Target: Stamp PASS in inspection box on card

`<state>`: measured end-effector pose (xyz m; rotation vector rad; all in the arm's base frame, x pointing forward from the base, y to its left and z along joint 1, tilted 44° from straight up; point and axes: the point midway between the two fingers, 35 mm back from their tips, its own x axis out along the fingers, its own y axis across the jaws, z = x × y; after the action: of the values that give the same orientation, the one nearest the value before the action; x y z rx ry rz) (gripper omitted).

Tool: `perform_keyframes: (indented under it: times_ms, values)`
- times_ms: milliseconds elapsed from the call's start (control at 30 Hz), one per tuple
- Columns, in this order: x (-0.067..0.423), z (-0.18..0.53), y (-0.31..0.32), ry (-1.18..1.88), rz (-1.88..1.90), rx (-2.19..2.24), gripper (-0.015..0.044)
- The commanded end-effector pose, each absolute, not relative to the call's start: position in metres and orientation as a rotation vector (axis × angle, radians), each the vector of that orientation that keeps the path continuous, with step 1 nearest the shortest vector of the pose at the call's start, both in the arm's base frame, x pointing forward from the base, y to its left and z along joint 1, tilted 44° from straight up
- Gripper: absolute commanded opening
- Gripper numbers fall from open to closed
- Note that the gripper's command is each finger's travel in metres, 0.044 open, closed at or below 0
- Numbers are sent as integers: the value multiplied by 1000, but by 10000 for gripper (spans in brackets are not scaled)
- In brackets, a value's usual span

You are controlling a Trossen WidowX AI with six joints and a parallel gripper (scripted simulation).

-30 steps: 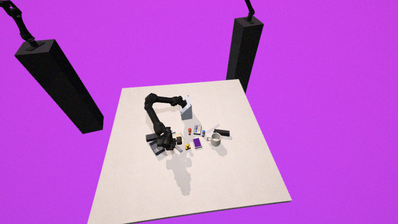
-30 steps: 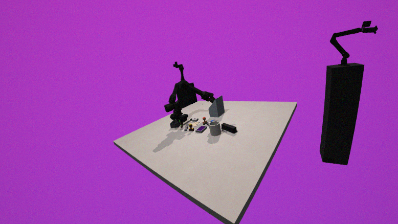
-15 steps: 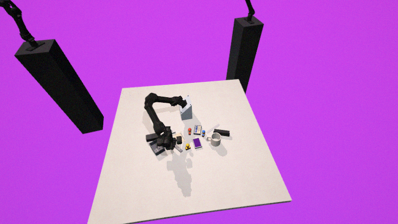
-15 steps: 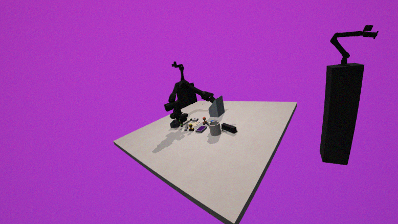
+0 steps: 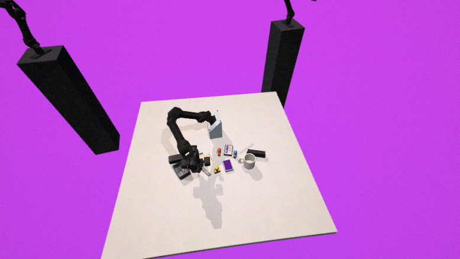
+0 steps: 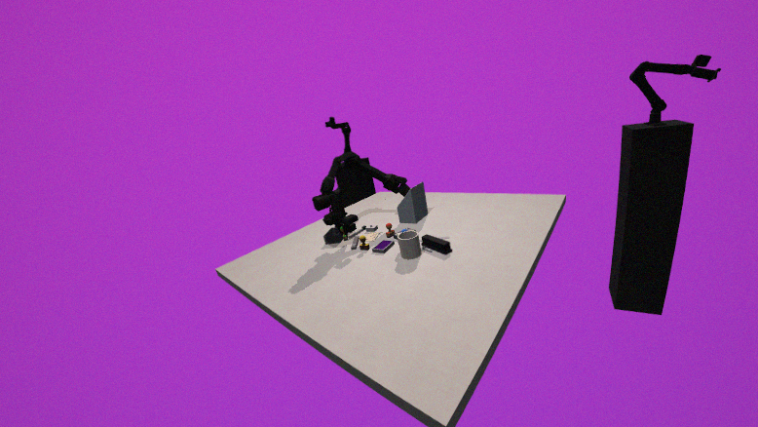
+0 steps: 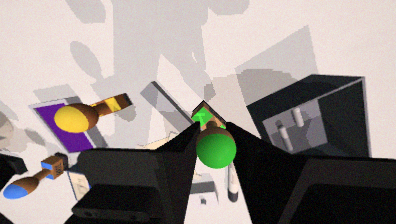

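Bench w/ clutter near arm. Purple ink pad lies left of the gripper, apart from it. Gripper closed tight on green-knobbed stamp, lifted off bench. Looks early: pickup done; inking, print, putting back all left. Card not clearly made out.

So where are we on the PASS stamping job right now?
Done: the claw is shut on the green-knobbed stamp, lifted off the bench. In hand: carrying it; the purple ink pad lies off to the side, beside the yellow-knobbed stamp. Left: inking, one print in the card's box, then setting the stamp down.
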<state>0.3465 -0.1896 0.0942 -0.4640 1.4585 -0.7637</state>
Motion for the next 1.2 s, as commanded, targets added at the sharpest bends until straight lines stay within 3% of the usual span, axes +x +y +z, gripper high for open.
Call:
perform_keyframes:
  times_ms: [0,1167]
  values:
    - [347,97,-189,1453,-772,-462,0]
    - [348,109,-176,1449,-775,-468,0]
